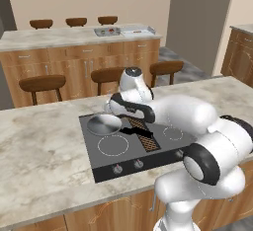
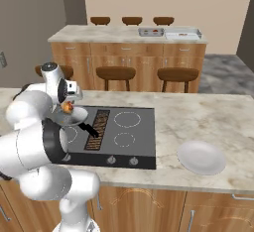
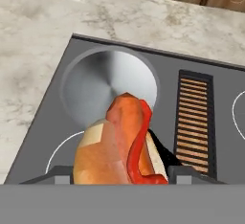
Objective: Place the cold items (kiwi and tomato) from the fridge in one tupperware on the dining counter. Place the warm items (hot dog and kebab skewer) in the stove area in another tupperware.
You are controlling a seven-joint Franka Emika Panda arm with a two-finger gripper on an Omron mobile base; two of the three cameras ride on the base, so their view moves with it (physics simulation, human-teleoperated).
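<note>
1. Above the stove's left side, the gripper (image 3: 119, 177) is clenched on the hot dog (image 3: 120, 144), bun and sausage rising between its fingertips in the hand view.
2. It hangs over the round pan (image 1: 104, 124) on the cooktop (image 1: 132, 143), lifted clear, probably because the warm food was sitting in that pan.
3. From the right base view the hot dog (image 2: 67, 107) shows as a small orange spot at the hand, beside the pan's rim.
4. On the far dining counter (image 1: 59, 37), two tupperware containers (image 1: 108, 31) wait near its right end; one seems to hold something red already.
5. A white plate (image 2: 201, 157) sits near the stove counter's front right edge, apart from the work.
6. I cannot pick out the kebab skewer.
</note>
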